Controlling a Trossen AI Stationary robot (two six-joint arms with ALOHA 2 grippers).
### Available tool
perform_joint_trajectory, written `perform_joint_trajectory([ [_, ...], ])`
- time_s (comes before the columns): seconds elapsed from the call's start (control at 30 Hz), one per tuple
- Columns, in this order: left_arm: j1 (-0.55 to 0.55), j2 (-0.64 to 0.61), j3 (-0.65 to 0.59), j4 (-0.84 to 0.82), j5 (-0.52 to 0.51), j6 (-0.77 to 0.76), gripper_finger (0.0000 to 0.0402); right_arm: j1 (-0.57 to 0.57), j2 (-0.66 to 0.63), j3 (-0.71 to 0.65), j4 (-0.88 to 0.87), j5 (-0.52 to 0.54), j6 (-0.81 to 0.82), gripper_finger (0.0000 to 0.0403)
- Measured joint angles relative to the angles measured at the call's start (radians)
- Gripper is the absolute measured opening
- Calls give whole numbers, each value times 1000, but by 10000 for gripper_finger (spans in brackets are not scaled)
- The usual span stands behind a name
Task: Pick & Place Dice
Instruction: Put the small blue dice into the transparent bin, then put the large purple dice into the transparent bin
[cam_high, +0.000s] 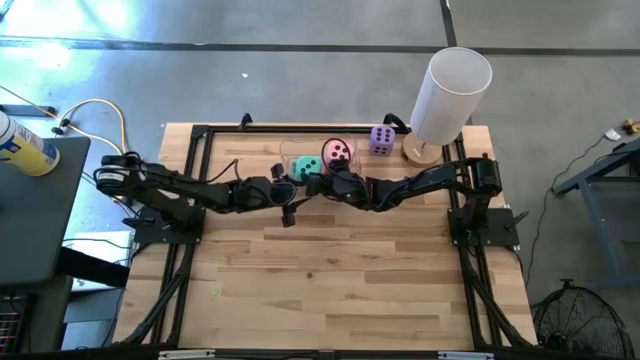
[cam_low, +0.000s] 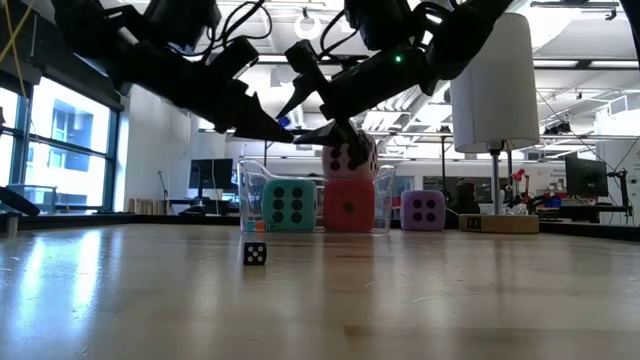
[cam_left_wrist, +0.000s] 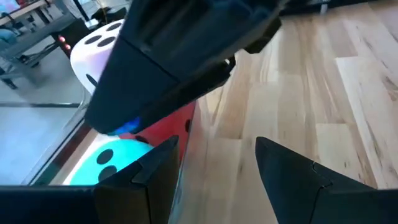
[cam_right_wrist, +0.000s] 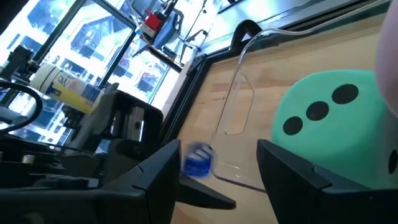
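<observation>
pale wood-plank counter (cam_high: 330, 280) framed by black rails, set on a grey concrete floor; beyond it in the low view, a large workshop room with tall windows at the left, ceiling lights and cluttered benches. tall white cylinder (cam_high: 450, 95) on a wooden base at the counter's far right corner. two dark arms reaching inward from either side, meeting near the far middle. clear plastic container (cam_low: 252, 200) at the far middle of the counter, holding the teal-green die (cam_low: 288, 205) and the red die (cam_low: 348, 205) side by side. pink die (cam_low: 348, 158) perched above the red one, just under the right claw (cam_low: 335, 133), whose fingers stand apart and point left, away from it; actual contact hard to judge. left claw (cam_left_wrist: 205, 168) just beside the container near the teal-green die, fingers spread, nothing between them. purple die (cam_high: 381, 140) alone on the counter, between the container and the cylinder's base, apart from both. small black die (cam_low: 255, 253) with white pips on the bare wood, nearer the low camera than the container.
</observation>
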Motion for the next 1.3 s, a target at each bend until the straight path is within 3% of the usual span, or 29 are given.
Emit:
perform_joint_trajectory([
  [0.23,1,13,0,92,0,23,202,-4,0,0,-1,-8,43,201],
  [0.43,9,14,0,74,-21,26,202,-7,0,0,-4,-21,41,201],
  [0.63,-19,13,0,53,-49,0,202,6,0,0,50,-62,-110,201],
  [0.8,-111,-35,0,16,-83,12,202,48,-6,1,89,-99,-277,201],
  [0.97,-240,-119,0,-177,-41,37,202,108,-7,1,39,-95,-457,201],
  [1.13,-360,-140,0,-290,3,15,202,169,-7,1,-111,-17,-485,201],
  [1.3,-435,-140,0,-289,3,14,202,221,-7,1,-250,-29,-483,201],
])
